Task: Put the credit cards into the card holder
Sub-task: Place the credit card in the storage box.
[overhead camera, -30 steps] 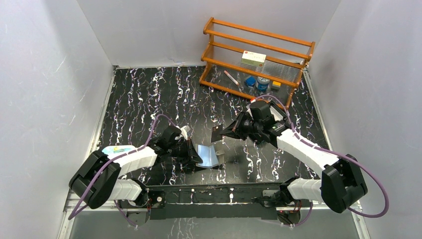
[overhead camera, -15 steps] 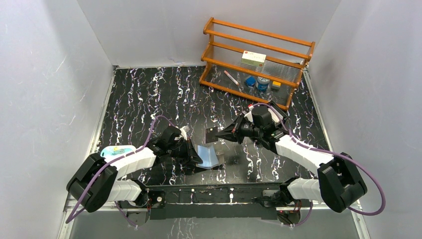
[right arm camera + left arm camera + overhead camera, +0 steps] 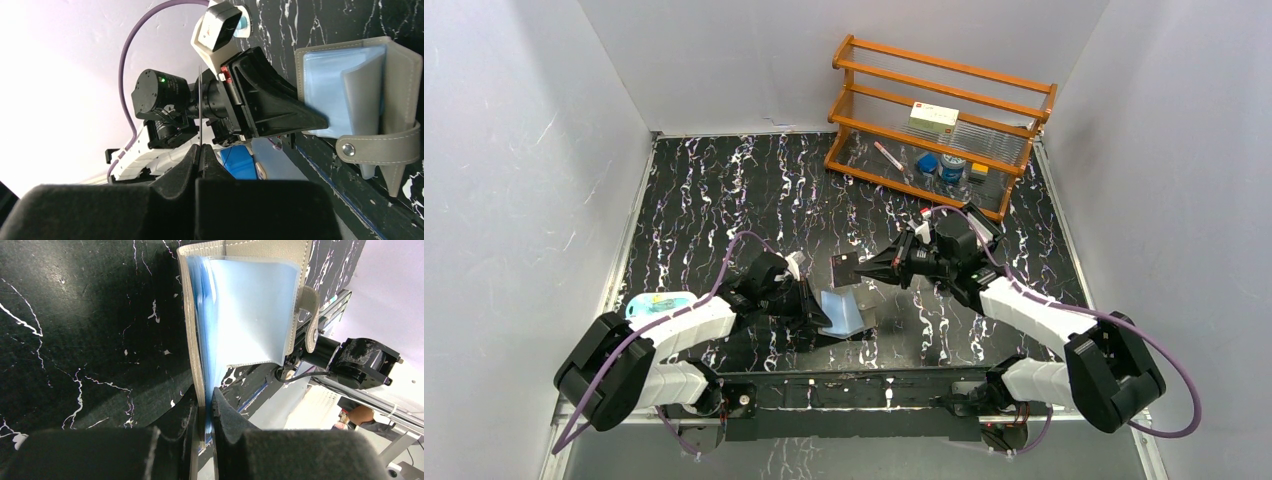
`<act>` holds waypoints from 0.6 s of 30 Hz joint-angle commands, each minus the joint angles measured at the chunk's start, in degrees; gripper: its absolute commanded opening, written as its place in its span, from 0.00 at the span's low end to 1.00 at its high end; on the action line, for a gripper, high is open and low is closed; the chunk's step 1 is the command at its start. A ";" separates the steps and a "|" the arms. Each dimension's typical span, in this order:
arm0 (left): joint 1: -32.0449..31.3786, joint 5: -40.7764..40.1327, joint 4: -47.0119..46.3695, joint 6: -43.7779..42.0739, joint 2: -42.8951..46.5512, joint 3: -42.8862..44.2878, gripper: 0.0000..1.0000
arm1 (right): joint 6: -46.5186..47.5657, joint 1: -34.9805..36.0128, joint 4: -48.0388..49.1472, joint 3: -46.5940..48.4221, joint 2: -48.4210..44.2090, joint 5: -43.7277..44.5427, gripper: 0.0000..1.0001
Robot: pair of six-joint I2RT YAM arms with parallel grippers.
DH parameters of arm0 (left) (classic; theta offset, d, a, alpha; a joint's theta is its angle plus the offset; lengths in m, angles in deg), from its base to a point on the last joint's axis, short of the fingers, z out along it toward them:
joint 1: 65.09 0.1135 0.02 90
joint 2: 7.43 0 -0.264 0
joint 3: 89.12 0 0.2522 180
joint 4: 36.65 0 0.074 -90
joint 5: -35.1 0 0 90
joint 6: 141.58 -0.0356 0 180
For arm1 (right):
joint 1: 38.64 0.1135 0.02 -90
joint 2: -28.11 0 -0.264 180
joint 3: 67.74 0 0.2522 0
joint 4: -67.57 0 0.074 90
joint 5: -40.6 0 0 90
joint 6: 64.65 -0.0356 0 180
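The card holder (image 3: 842, 312), a grey fold-over wallet with bluish clear sleeves, stands open on edge on the black marbled table near the front. My left gripper (image 3: 812, 306) is shut on its grey cover and sleeves (image 3: 202, 390); the snap tab (image 3: 309, 310) hangs at the far side. My right gripper (image 3: 876, 270) is shut on one credit card (image 3: 846, 270), which looks dark from above and hangs just above and behind the holder. In the right wrist view that card (image 3: 199, 105) shows edge-on between my fingertips (image 3: 199, 152), with the open card holder (image 3: 400, 75) to its right. No other credit cards show.
A wooden rack (image 3: 944, 75) stands at the back right with a white box (image 3: 933, 117), a pen and small blue and dark items on its shelves. A pale blue printed item (image 3: 656, 300) lies by my left arm. White walls close in the table.
My right gripper has raised the card a little and turned it. The left gripper and the holder have barely moved.
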 commanded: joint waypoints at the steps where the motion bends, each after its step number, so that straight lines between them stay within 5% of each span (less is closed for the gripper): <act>1: -0.45 0.11 0.82 0.30 1.64 1.87 0.07 | -0.79 0.27 5.16 -0.40 -1.95 -1.87 0.03; 6: -0.45 -0.37 1.17 -0.36 0.88 1.96 0.09 | 20.47 -0.68 -18.51 11.41 -1.69 6.61 0.03; 11: -0.58 -0.17 2.22 -0.95 1.95 1.81 0.09 | 46.39 -4.03 -45.30 28.48 2.64 25.18 0.00; 18: -0.54 -1.23 4.23 -1.58 3.72 1.94 0.10 | 78.47 -4.88 -53.46 36.28 3.19 49.11 0.00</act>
